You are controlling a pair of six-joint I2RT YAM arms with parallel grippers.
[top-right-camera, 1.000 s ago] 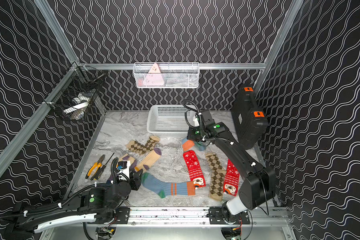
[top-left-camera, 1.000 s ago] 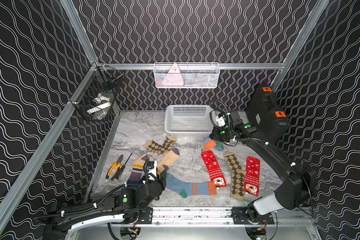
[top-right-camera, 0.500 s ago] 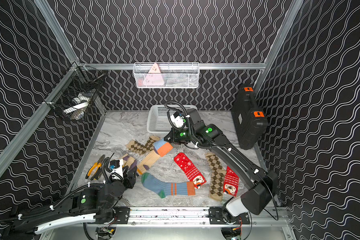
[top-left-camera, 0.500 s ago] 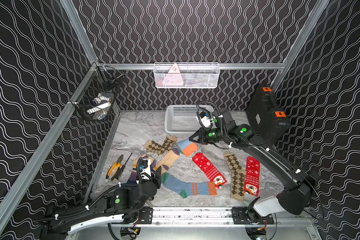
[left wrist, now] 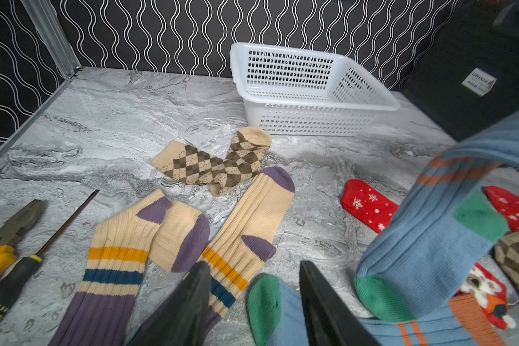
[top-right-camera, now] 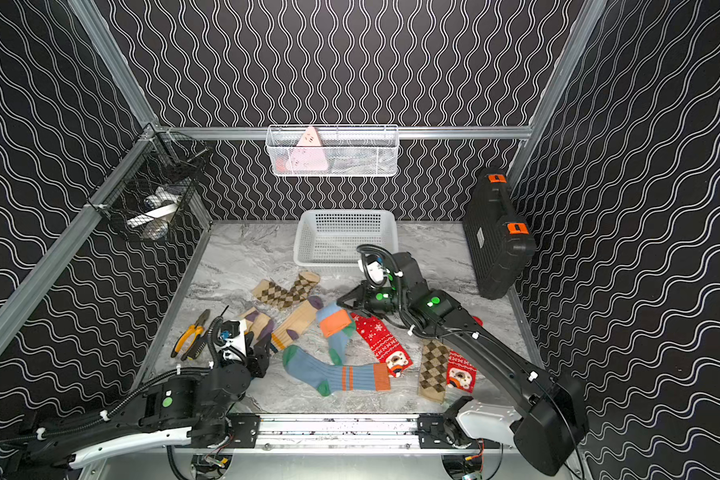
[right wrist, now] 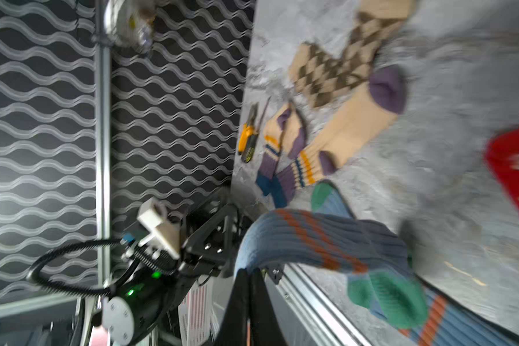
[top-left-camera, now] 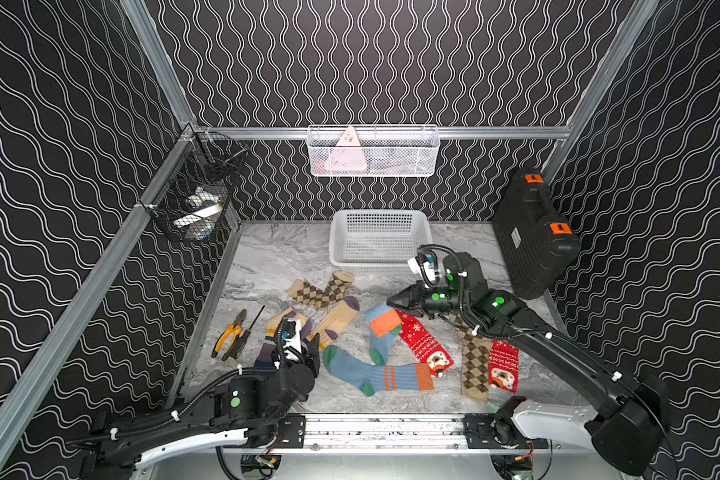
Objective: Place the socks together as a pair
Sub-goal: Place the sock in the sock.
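My right gripper [top-left-camera: 393,302] is shut on the leg of a blue sock [top-left-camera: 381,332], which hangs down with its green toe near the table. In the right wrist view the shut jaws [right wrist: 249,272] pinch that sock's [right wrist: 312,242] leg. Its mate, a blue sock [top-left-camera: 375,376] with orange stripes, lies flat at the front. My left gripper [left wrist: 253,265] stands open just above the mate's green toe [left wrist: 264,302], holding nothing. Two cream-purple striped socks [top-left-camera: 335,322] lie left, two argyle socks [top-left-camera: 321,291] [top-left-camera: 472,361] are apart, and two red Christmas socks [top-left-camera: 422,345] [top-left-camera: 504,365] lie right.
A white basket [top-left-camera: 379,241] stands at the back centre, and a black case [top-left-camera: 533,237] leans at the back right. Yellow-handled pliers [top-left-camera: 229,332] and a screwdriver [top-left-camera: 246,328] lie by the left wall. Wire baskets [top-left-camera: 373,151] [top-left-camera: 192,199] hang on the walls.
My right gripper carried the blue sock leftward, then toward the front, so it now hangs beside its mate. The nearer red sock was dragged askew. My left gripper shifted only slightly.
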